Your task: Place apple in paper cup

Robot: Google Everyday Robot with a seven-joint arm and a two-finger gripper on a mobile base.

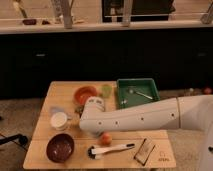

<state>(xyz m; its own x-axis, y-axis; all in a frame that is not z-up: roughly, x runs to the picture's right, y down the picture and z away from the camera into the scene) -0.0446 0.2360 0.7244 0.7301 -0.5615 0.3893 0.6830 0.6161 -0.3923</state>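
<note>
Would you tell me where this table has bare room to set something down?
Bare wood lies at the back-left corner of the table, left of the orange bowl and behind the paper cup, and narrowly between the maroon bowl and the brush. The middle is crowded: the gripper is beside the apple, the arm behind it.

White arm [150, 116] reaches leftward from the right, pincer [96, 131] pointing down beneath its far end

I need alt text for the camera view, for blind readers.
A white robot arm reaches across a wooden table, its end effector beside the apple, which lies on the table, outside the cup.
</note>
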